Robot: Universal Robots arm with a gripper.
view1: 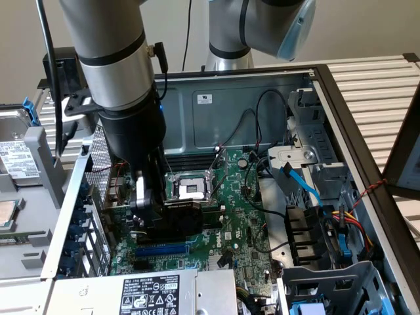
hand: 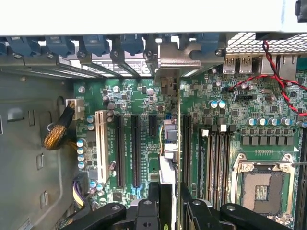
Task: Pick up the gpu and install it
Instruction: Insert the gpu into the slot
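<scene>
Pickup looks done: we see the gripper (hand: 170,211) clamped on the gpu (hand: 178,124), w/ the card running edge-on out from between the fingers in the wrist view. Gpu is inside the open case (view1: 230,108), low over the motherboard (view1: 246,213). It runs parallel to the long black slots (hand: 118,148), a bit to one side of them. Its metal bracket (hand: 171,60) is up at the rear wall of the case. In the exterior view the card's black shroud sits just beside the CPU socket (view1: 187,189), on the side nearer the camera. Whether the card's bottom edge is in a slot we can't tell, as the card itself hides that. Our read: grab & carry done, install partway at best, seating unconfirmed, gripper not let go.
</scene>
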